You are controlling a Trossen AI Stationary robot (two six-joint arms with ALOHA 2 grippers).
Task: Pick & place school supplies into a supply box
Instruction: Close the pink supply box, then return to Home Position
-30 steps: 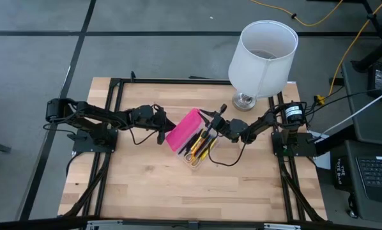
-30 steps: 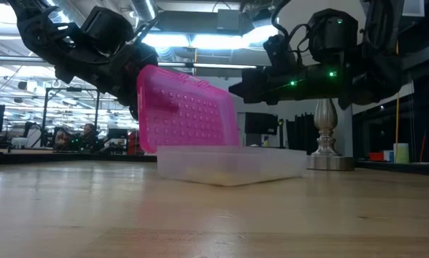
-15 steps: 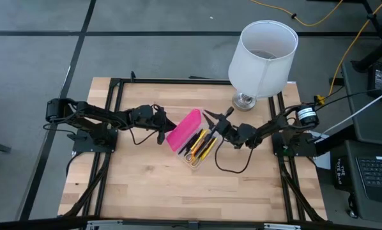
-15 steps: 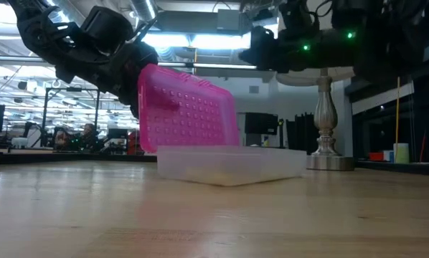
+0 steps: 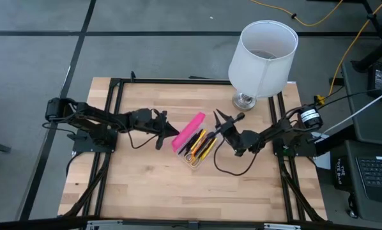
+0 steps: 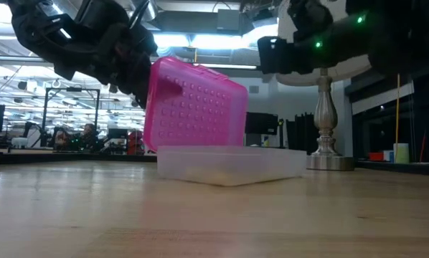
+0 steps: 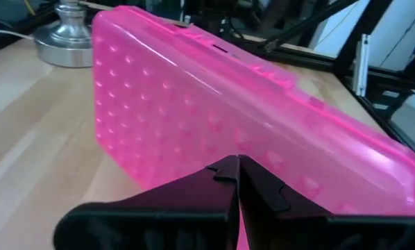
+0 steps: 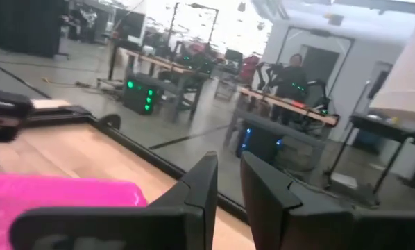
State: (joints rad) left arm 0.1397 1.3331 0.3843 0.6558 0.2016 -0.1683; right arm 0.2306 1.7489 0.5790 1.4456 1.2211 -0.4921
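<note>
Pink lid (image 5: 188, 130) now stands steeper against the clenched left end effector (image 5: 173, 135); right end effector (image 5: 223, 119), slightly parted and empty, has lifted off the clear tray (image 5: 200, 160) of pens (image 5: 202, 145).

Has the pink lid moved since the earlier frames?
Yes. The pink lid has swung more upright over the clear tray, toward the lamp side.

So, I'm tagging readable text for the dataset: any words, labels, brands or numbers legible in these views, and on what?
None can be read.
Dark box beside the table's right edge, high view: white lettering, too small and blurred to read.
Pink lid: raised bumps only, no text.
Lamp: plain white shade, no markings.
Room behind, low and right wrist views: any signs too blurred to read.
</note>
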